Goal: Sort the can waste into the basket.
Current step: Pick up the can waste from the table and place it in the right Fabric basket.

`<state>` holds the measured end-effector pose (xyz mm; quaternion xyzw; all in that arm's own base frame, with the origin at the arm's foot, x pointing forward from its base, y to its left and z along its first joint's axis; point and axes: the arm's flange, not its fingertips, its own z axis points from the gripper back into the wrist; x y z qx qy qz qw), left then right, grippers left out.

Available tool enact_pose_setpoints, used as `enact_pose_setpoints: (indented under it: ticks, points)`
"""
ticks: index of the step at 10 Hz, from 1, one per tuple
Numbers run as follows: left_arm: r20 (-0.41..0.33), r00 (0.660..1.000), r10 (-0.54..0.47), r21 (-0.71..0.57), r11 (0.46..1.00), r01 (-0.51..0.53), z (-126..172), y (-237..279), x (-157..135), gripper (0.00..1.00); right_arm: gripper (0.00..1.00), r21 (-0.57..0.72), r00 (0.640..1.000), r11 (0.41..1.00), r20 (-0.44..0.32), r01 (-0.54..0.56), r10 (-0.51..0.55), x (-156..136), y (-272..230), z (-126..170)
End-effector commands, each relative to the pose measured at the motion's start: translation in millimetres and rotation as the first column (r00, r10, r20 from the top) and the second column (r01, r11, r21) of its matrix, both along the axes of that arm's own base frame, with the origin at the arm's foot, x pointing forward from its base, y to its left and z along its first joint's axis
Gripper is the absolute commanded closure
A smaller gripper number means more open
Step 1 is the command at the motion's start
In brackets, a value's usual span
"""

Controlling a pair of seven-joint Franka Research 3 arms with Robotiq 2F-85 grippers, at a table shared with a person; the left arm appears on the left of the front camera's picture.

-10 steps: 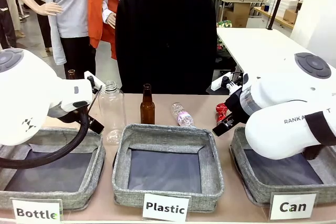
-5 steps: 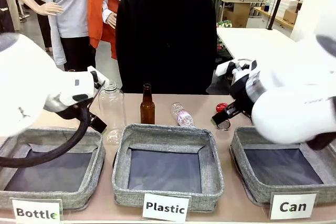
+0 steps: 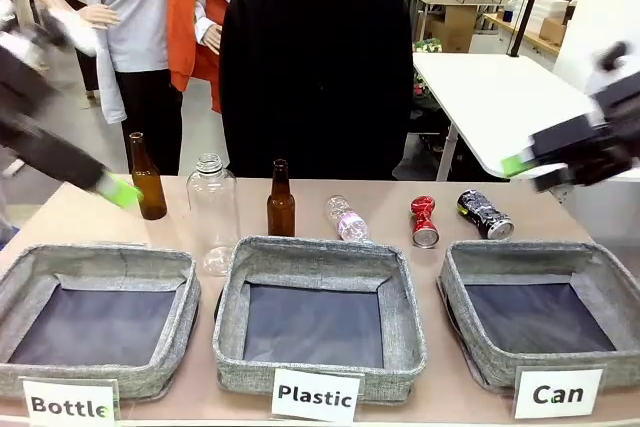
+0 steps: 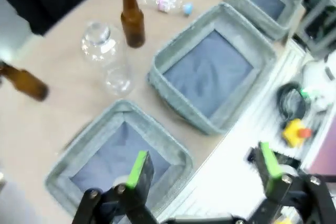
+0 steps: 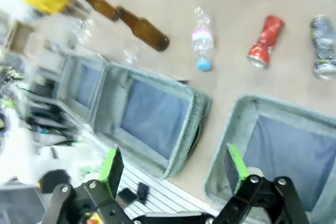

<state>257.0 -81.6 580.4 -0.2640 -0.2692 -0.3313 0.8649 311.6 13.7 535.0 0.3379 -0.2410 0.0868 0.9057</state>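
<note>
Currently red crushed can (image 3: 424, 221) just beside black-and-silver can (image 3: 485, 214) near far edge of table (image 3: 385, 197), "Can" basket (image 3: 530, 259) at near right corner, left gripper (image 4: 203, 166) and right gripper (image 5: 173, 166) both released, empty.

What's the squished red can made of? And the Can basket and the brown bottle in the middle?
The red can looks like thin painted metal: crumpled at the waist, silvery at its end. The Can basket seems grey woven fabric, with soft, slightly wavy walls. The middle brown bottle is probably glass: dark, glossy, stiff-looking.
</note>
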Motion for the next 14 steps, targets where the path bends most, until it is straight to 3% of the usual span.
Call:
enact_pose_setpoints:
  ticks: [1,2,4,5,7,8,10,11,12,14]
  points:
    - [-0.017,0.989,0.145,-0.231,0.962,-0.145,-32.4,92.9,-26.3,0.00,0.00,0.169,0.995,0.981,0.014,0.095,-0.099,-46.7,-75.5,-31.9]
    - [-0.053,0.981,0.184,-0.352,0.916,-0.191,-43.9,133.2,-27.1,0.00,0.00,0.246,0.979,0.952,0.038,0.183,-0.199,-69.1,-114.6,-34.1]
    - [-0.195,0.931,0.310,-0.442,0.819,-0.365,-76.1,186.5,-19.1,0.00,0.00,0.338,0.946,0.901,0.079,0.272,-0.316,-107.1,-157.4,-41.8]
    - [-0.263,0.903,0.340,-0.503,0.750,-0.429,-93.8,202.4,-12.5,0.00,0.00,0.368,0.938,0.882,0.066,0.295,-0.341,-116.3,-172.5,-52.3]
    - [-0.334,0.883,0.331,-0.620,0.628,-0.470,-129.0,216.0,2.9,0.00,0.00,0.416,0.917,0.830,-0.028,0.372,-0.397,-118.2,-198.6,-87.0]
    - [-0.385,0.852,0.355,-0.636,0.567,-0.523,-142.0,217.4,5.8,0.00,0.00,0.439,0.905,0.804,-0.055,0.401,-0.422,-121.1,-207.1,-99.9]
    - [-0.511,0.743,0.432,-0.611,0.426,-0.667,-158.4,197.9,12.8,0.00,0.00,0.436,0.881,0.783,-0.052,0.444,-0.470,-128.3,-208.8,-110.9]
    - [-0.514,0.738,0.437,-0.618,0.408,-0.672,-157.2,178.0,14.2,0.00,0.00,0.421,0.895,0.799,-0.080,0.430,-0.440,-113.4,-261.0,-64.9]
    - [-0.489,0.781,0.389,-0.610,0.487,-0.625,-126.0,268.7,43.8,0.00,0.00,0.421,0.895,0.799,-0.080,0.430,-0.440,-113.4,-261.0,-64.9]
    - [-0.489,0.781,0.389,-0.610,0.487,-0.625,-126.0,268.7,43.8,0.00,0.00,0.421,0.895,0.799,-0.080,0.430,-0.440,-113.4,-261.0,-64.9]
